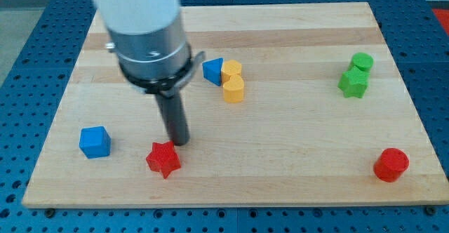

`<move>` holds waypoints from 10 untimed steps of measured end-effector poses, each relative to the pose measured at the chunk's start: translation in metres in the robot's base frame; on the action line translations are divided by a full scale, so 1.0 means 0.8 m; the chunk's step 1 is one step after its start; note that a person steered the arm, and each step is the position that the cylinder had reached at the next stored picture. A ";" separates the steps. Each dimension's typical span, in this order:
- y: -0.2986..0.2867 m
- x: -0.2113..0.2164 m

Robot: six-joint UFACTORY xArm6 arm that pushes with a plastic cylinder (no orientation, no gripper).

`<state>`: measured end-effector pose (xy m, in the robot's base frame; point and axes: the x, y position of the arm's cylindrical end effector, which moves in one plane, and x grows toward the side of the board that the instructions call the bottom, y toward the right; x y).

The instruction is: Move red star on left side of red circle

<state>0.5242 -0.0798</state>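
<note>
Because the red star [163, 159] must end up at the left of the red circle [391, 165], which stands far off at the view's right near the bottom edge, my tip [179, 142] sits just above and slightly right of the star, touching it or nearly so; I cannot tell which. That placement seems poor for a rightward push, so I judge the tip must first come round to the star's left. The rod has no jaws to part or close. A blue cube [95, 142] lies left of the star. A blue triangle [212, 70] touches two yellow blocks [233, 82], and two green blocks [356, 75] stand at upper right. The wooden board [295, 142] carries no containers.
</note>
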 end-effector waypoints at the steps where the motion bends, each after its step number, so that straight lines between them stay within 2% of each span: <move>1: -0.052 0.000; 3: -0.164 0.009; 4: -0.171 0.046; 5: -0.123 0.059; 6: -0.026 0.057; 7: 0.107 0.048; 8: 0.189 0.044; 9: 0.195 0.047; 10: 0.172 0.050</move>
<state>0.5643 0.0574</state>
